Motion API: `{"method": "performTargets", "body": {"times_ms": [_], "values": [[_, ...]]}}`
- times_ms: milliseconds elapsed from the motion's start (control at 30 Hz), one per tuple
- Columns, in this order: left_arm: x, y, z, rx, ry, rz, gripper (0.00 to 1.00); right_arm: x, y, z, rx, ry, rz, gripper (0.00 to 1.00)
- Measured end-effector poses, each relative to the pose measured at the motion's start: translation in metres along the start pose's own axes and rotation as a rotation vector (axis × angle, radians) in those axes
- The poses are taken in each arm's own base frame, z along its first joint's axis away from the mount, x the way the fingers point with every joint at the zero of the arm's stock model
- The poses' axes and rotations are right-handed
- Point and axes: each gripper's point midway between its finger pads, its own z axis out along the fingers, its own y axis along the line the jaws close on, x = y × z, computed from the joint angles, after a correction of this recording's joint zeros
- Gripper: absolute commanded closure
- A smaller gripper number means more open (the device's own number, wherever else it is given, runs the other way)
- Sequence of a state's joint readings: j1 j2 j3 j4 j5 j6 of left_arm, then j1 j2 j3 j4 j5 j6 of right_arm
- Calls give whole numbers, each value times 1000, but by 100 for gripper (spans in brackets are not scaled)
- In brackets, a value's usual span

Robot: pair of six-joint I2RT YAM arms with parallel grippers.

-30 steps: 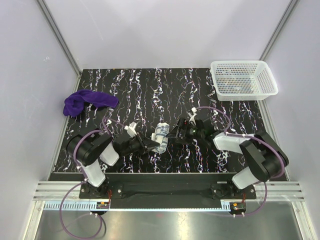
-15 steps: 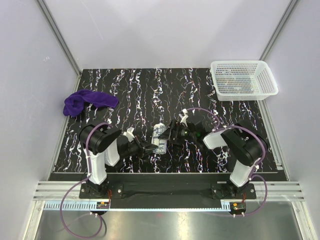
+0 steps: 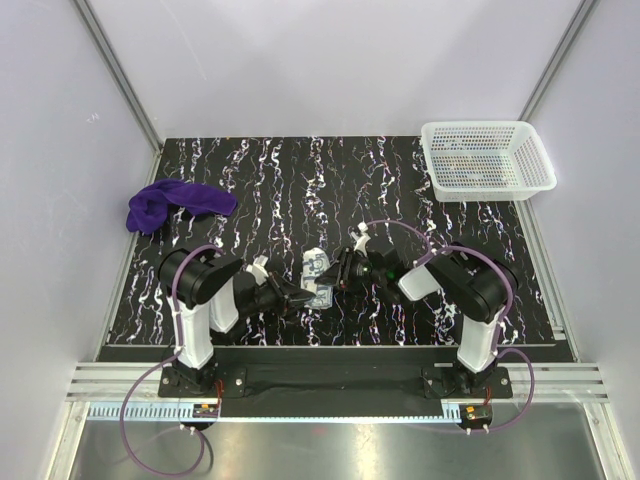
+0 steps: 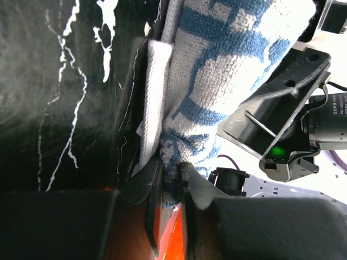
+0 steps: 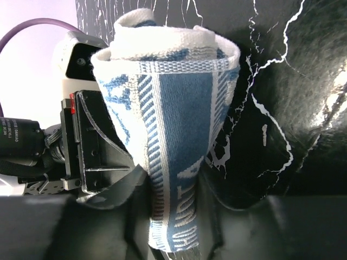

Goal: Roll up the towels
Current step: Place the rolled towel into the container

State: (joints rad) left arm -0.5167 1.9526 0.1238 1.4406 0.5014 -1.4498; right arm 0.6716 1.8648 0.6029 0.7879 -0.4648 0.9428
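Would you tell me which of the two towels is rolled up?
The blue-patterned white towel, near the middle; the purple towel lies crumpled far left.

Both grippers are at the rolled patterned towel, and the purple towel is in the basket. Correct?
No: the purple towel lies on the table at far left, not in the basket; the top view shows it. The rest holds.

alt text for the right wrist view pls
A rolled white-and-blue towel fills the centre of the picture, its lower end pinched in the right claw. The left claw sits against its left side, and the black marbled table lies behind.
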Motion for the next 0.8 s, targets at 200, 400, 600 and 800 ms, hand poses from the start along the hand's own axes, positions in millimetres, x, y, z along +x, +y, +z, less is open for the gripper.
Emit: {"method": "performTargets", "body": {"times_ms": [200,400,600,800], "values": [[1,0,-1,-2,11,2,57,0,2,2,-5,-2,-1,81],[2,-25,-6,63,11,78,8,-5,20,3,9,26,-59,82],[3,-62,-16,159,-7,190,1,-51,45,-21,12,-34,-124,83],[5,-88,-31,188,-35,344,1,-155,43,-83,108,-213,-170,84]]}}
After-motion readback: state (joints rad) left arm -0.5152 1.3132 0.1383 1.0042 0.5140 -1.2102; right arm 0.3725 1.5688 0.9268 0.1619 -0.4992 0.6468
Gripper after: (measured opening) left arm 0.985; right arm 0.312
